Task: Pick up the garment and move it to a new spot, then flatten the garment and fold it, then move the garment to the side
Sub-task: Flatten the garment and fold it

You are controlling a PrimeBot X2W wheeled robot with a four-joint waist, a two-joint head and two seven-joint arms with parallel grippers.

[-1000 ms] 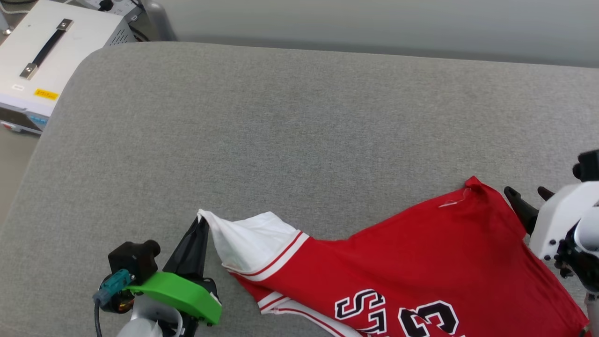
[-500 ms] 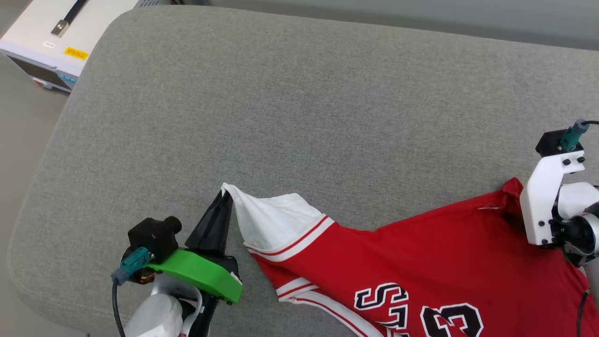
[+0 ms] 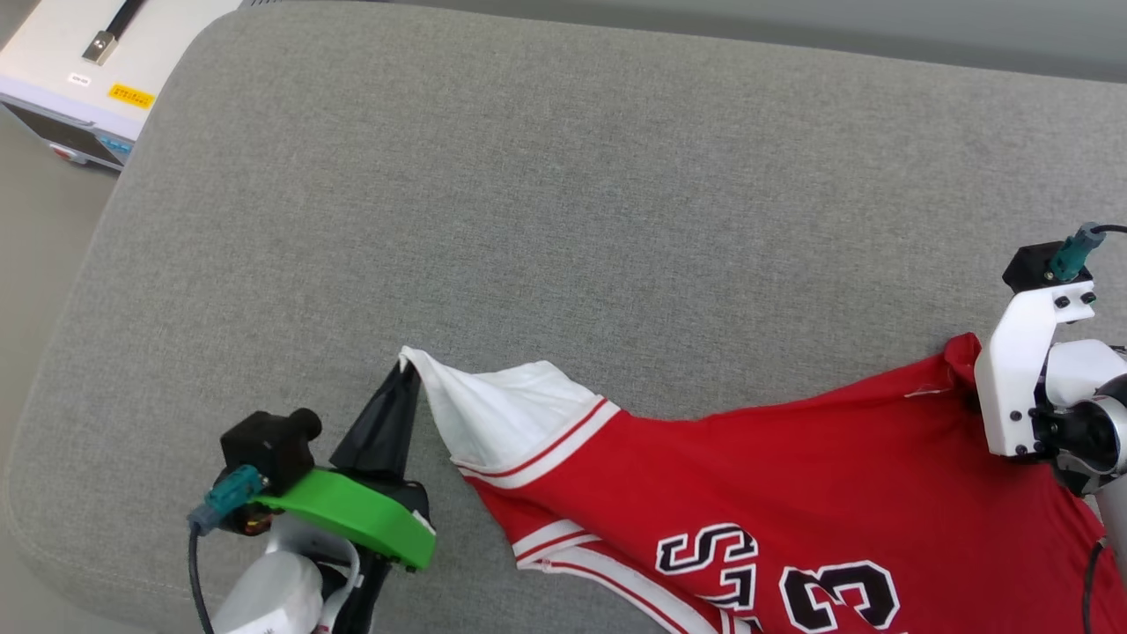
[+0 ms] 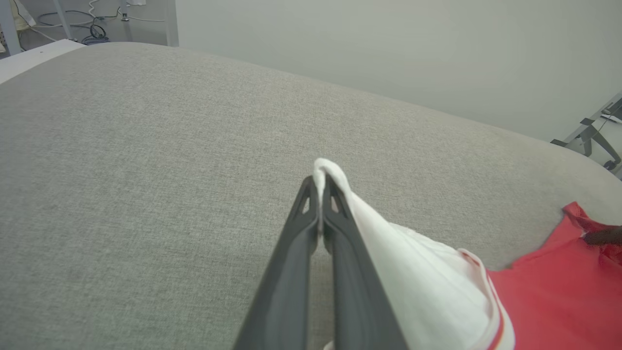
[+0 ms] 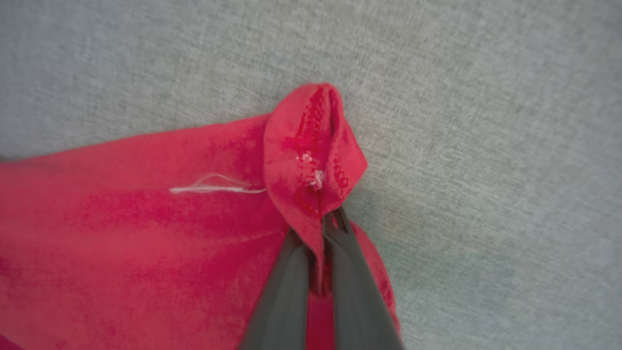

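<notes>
Your left gripper [image 3: 405,374] is held up near the front left corner of the cushion [image 3: 563,176], jaws pressed together on the white sleeve tip of the garment [image 3: 792,458]. Your right gripper [image 5: 330,221] points down near the right edge, jaws closed on a red corner.

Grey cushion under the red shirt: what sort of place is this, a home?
Probably a lab or workshop, not a home. Beside the grey cushion stands a white equipment case with a carry handle, cables lie on the floor, and a metal stand sits by the bare wall.
</notes>
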